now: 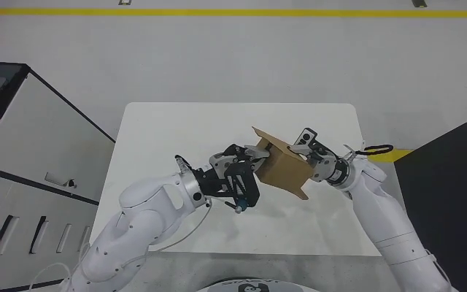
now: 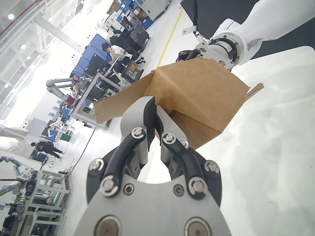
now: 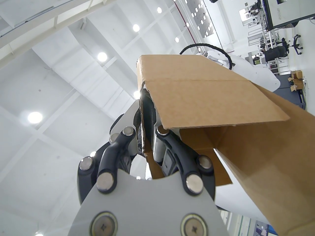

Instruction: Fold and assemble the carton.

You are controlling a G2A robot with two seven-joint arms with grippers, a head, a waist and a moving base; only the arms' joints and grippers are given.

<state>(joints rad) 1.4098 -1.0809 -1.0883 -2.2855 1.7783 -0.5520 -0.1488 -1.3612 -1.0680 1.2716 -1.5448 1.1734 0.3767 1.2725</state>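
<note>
A grey cabinet (image 1: pixel 44 139) is seen at the far left, beside the white counter (image 1: pixel 168 131). A yellow floor line (image 1: pixel 233 12) is seen beyond the counter's far edge.

The left arm is stretched from the near left over the middle of the counter. The left pincer (image 1: pixel 257 153) is closed narrow at the left edge of the carton (image 1: pixel 286 169). In the left wrist view, no cardboard is seen between the dark pads of that pincer (image 2: pixel 154 106), with the carton (image 2: pixel 196 87) just past the fingertips and the counter (image 2: pixel 270 136) behind it.

The brown carton is held between the two pincers, right of the counter's middle. It is partly opened and tilted, with one flap pointed to the far left and one corner pointed to the near right. Whether it touches the counter cannot be told.

The right pincer (image 1: pixel 303 155) is set against the carton's right side, and the right arm is stretched in from the near right. In the right wrist view, that pincer (image 3: pixel 147 109) is shut narrow on a cardboard edge, with a loose flap of the carton (image 3: pixel 209 99) folded over its fingers. In the left wrist view the right pincer (image 2: pixel 188 54) is seen behind the carton's far edge.

A dark panel (image 1: pixel 438 190) is seen at the far right, off the counter.
</note>
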